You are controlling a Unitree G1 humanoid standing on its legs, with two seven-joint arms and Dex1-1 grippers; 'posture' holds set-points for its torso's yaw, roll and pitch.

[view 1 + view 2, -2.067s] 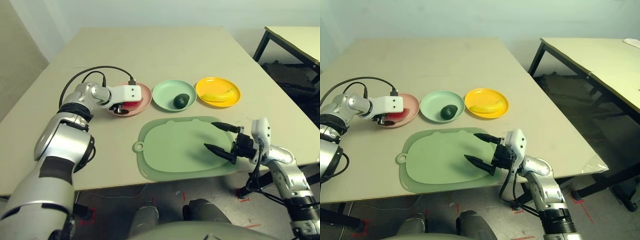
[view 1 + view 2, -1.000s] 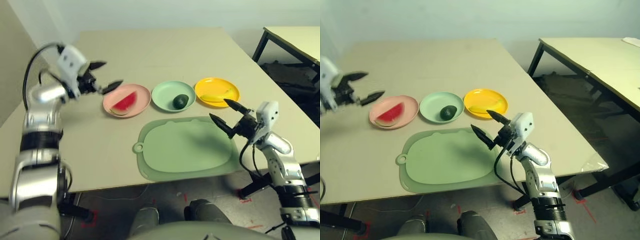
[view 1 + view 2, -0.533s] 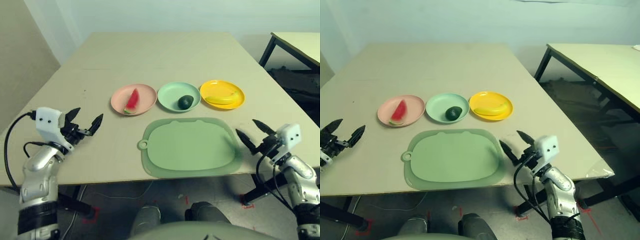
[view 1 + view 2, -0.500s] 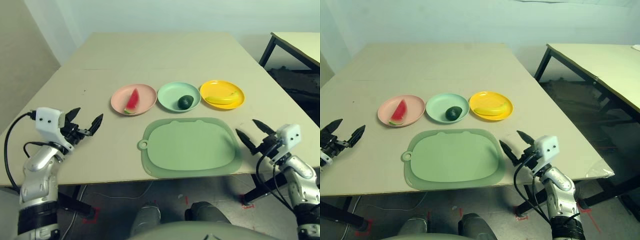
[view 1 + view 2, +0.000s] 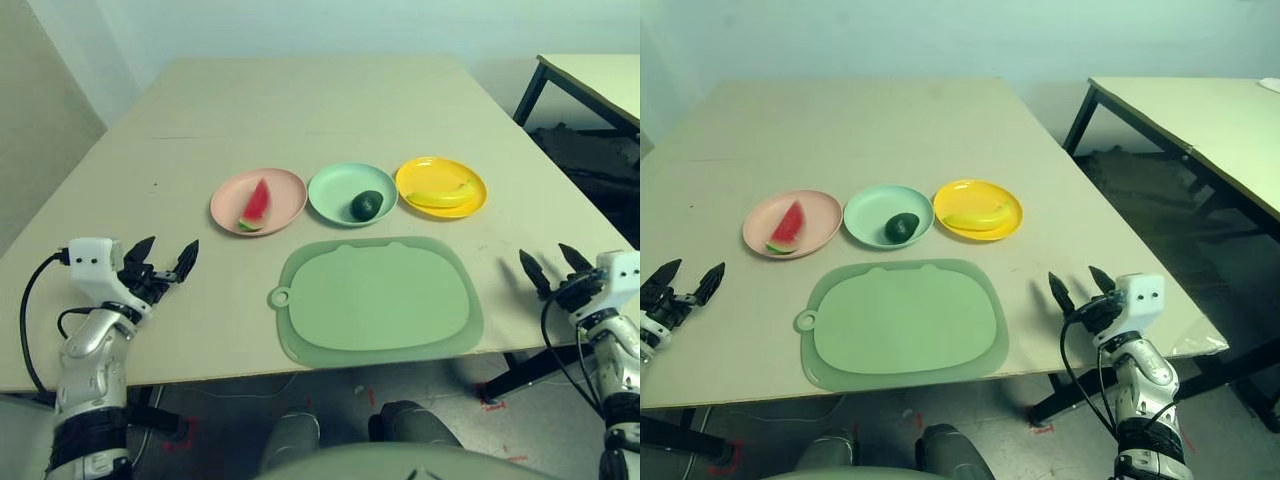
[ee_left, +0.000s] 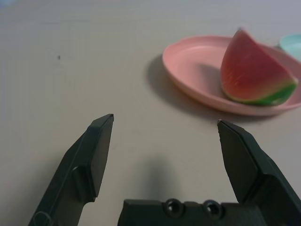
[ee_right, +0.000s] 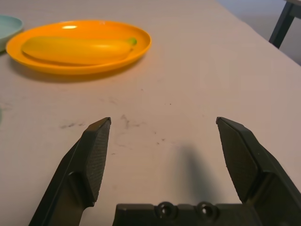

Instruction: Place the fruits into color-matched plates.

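Note:
Three plates stand in a row across the middle of the table. The watermelon wedge (image 5: 252, 204) lies in the pink plate (image 5: 283, 189), the dark avocado (image 5: 366, 205) in the mint green plate (image 5: 330, 187), and the banana (image 5: 440, 195) in the yellow plate (image 5: 440, 175). My left gripper (image 5: 163, 261) is open and empty near the table's front left edge, well short of the pink plate (image 6: 197, 70). At the front right edge my right gripper (image 5: 552, 266) is open with nothing in it, and the yellow plate (image 7: 28, 37) lies ahead of it.
A large light-green cutting mat (image 5: 375, 297) lies in front of the plates, between my two arms. A second table (image 5: 1200, 120) with dark legs stands off to the right, across a gap of floor.
Both arms have drawn back a little toward the table's front edge, the right gripper moving further right. The camera view has shifted slightly. The fruits rest unmoved in their plates.

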